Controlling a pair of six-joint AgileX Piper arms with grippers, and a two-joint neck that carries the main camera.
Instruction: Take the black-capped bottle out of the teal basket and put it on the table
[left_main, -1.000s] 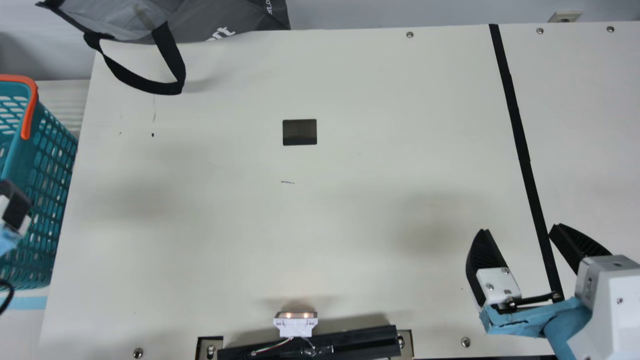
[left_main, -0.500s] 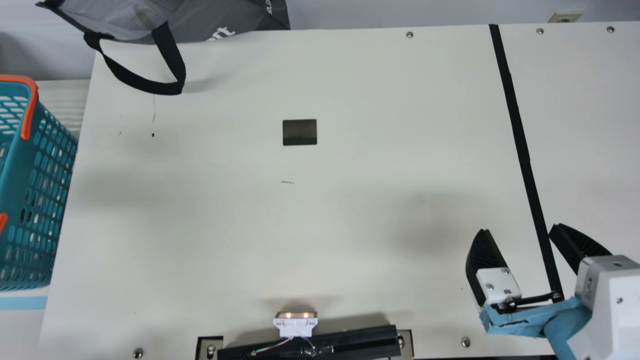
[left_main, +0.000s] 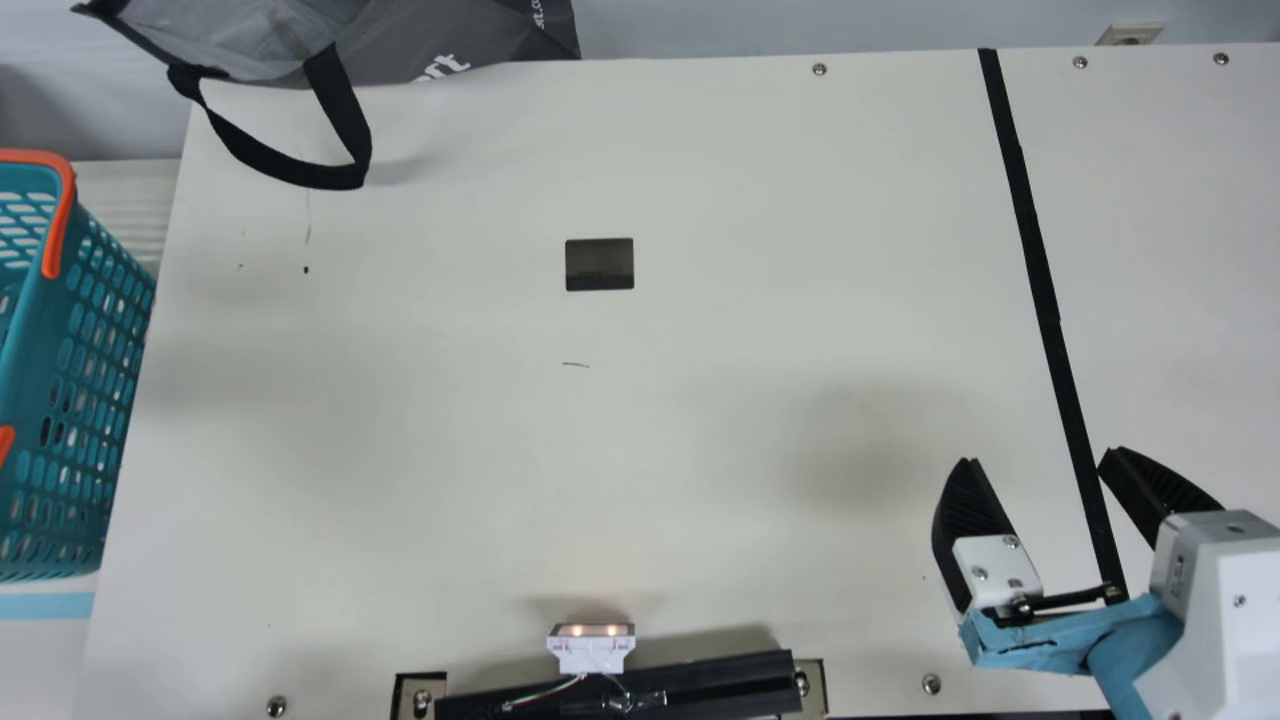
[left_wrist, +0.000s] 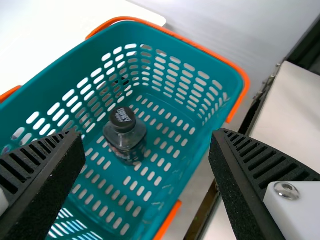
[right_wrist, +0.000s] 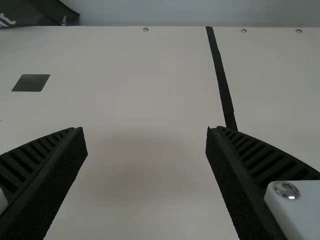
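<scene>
- Our bottle (left_wrist: 131, 145) stands upright on the floor of the basket (left_wrist: 55, 82), its cap (left_wrist: 122, 118) facing up toward our left jaws; the long axis looks close to vertical.
- The left jaws are open and hold nothing. One finger (left_wrist: 55, 182) reaches over the basket, while the other lines up past the wall on the desk (left_main: 700, 450) side.
- The bottle lies ahead of and below these jaws, off the middle of their gap and nearer the finger over the basket, so we judge they need to shift that way before going down.
- We read this as the approach, with the grasp and the lift over the wall both ahead.
- Our left arm is clearly the nearer: the basket sits beyond the desk's left edge. The right jaws, also open and empty, are well apart, over the desk's right part.
</scene>
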